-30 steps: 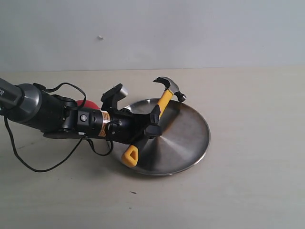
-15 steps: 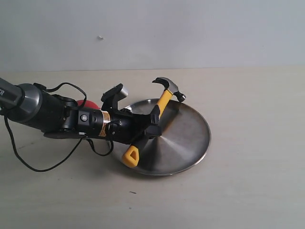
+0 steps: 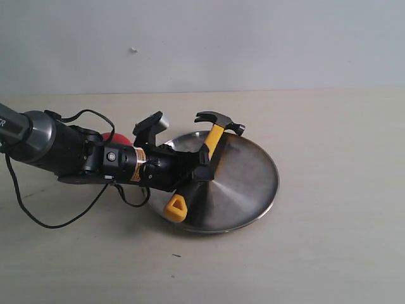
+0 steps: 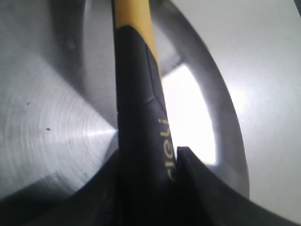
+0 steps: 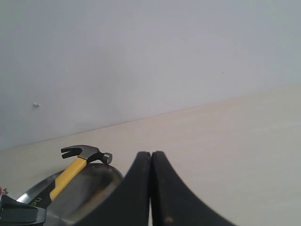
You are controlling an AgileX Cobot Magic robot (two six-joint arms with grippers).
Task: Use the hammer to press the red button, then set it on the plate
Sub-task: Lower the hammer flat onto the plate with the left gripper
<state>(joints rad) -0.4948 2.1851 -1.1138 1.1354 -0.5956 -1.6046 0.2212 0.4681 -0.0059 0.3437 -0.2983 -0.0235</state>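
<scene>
L gripper (image 3: 201, 163): black fingers (image 4: 188, 162) either side of handle's black grip; clamped or slack, can't tell.
Tool's load: claw hammer (image 3: 215, 136) w/ dark metal head, yellow-and-black handle; slants across plate's left part, head at far rim, yellow loop end past near-left rim.
Plate: large round silver metal plate (image 3: 253, 183), directly under gripper tips.
Button: glossy red dome button (image 3: 120, 138), behind L arm, left of plate, mostly hidden.
R gripper (image 5: 151, 155): fingers pressed together, empty.
Surface: beige table (image 3: 316, 253).

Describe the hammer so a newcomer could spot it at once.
Start at the big round silver plate. The hammer slants across its left part, head toward the far rim. Nothing else has a yellow-and-black handle with a yellow looped end.
</scene>
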